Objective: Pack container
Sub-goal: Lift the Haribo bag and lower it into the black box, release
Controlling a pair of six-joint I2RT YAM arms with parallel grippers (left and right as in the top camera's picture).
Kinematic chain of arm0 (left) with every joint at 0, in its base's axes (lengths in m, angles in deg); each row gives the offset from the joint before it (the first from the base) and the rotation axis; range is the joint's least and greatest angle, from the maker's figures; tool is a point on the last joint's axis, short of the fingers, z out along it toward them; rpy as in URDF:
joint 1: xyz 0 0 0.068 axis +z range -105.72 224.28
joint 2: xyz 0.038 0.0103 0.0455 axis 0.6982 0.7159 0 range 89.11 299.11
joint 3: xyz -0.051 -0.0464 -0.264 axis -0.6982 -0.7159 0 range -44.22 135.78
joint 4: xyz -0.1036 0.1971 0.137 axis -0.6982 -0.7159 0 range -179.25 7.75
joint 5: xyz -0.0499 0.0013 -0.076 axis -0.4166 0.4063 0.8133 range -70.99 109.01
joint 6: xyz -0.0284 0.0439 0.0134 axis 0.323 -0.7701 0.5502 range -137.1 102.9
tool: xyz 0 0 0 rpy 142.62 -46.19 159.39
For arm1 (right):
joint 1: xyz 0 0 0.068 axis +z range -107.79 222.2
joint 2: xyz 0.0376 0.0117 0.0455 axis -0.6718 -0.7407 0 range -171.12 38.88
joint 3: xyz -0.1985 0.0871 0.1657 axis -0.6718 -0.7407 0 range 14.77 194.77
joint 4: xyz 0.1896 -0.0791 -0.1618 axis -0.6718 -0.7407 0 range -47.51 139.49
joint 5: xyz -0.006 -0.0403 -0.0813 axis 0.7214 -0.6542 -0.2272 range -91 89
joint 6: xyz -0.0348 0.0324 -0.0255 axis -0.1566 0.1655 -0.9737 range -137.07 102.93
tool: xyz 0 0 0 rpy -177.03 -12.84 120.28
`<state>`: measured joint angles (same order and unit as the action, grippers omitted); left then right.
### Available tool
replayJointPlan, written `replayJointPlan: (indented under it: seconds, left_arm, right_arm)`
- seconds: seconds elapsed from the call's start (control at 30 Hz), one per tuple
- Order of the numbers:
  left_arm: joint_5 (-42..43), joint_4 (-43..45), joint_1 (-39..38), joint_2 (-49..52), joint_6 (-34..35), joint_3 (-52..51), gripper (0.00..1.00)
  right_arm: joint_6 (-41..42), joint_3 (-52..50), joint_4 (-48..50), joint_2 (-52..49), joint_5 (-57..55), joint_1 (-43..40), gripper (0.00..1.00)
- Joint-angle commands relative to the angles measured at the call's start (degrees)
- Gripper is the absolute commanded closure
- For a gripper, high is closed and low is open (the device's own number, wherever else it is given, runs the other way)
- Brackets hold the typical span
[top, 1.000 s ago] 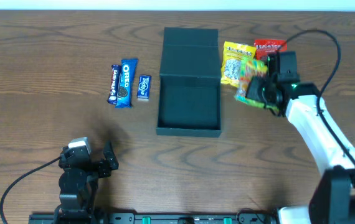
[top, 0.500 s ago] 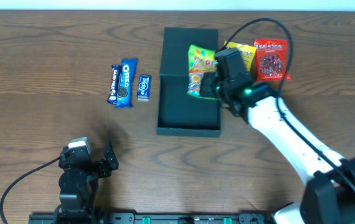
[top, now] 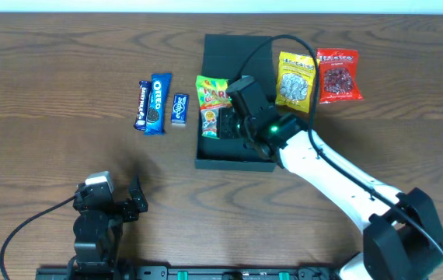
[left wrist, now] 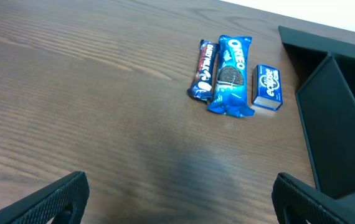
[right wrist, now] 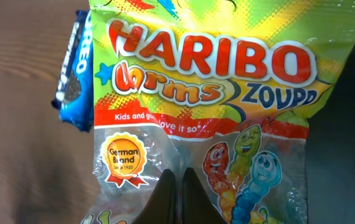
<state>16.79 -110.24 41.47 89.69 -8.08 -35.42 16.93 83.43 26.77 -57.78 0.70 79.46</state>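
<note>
The container (top: pixel 235 159) is a dark green-black box, open at the table's middle, its lid (top: pixel 238 48) laid back behind it. It also shows at the right of the left wrist view (left wrist: pixel 342 118). My right gripper (top: pixel 225 120) is shut on a Haribo worms packet (top: pixel 213 99) and holds it over the box's left wall. The right wrist view shows the packet (right wrist: pixel 208 81) filling the frame, with the fingers (right wrist: pixel 175 186) pinching its lower middle. My left gripper (top: pixel 132 204) is open and empty near the front left of the table, its fingers at both lower corners of its wrist view (left wrist: pixel 177 199).
A dark bar (top: pixel 141 105), an Oreo pack (top: pixel 158 103) and a small blue box (top: pixel 179 109) lie left of the container. A yellow packet (top: pixel 296 81) and a red packet (top: pixel 338 75) lie to its right. The right arm's cable loops over the lid.
My right gripper has carried the Haribo packet leftward from beside the yellow and red packets to above the box's left side. The left arm has not moved.
</note>
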Motion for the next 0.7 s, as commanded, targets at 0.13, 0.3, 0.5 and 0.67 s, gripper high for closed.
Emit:
replayJointPlan:
  seconds: [0.13, 0.3, 0.5, 0.67]
  left_arm:
    - [-1.2, 0.1, 0.2, -0.3, 0.2, -1.0, 0.05]
    - [-1.2, 0.1, 0.2, -0.3, 0.2, -1.0, 0.05]
    - [-1.2, 0.1, 0.2, -0.3, 0.2, -1.0, 0.05]
    - [-1.2, 0.1, 0.2, -0.3, 0.2, -1.0, 0.05]
  right_arm:
    - [4.7, 1.7, -4.0, 0.0, -4.5, 2.0, 0.99]
    - [5.2, 1.7, -4.3, -0.2, -5.0, 2.6, 0.99]
    - [4.6, 1.7, -3.3, -0.2, -4.5, 2.7, 0.25]
    - [-0.3, 3.5, -3.1, 0.9, -4.5, 1.3, 0.01]
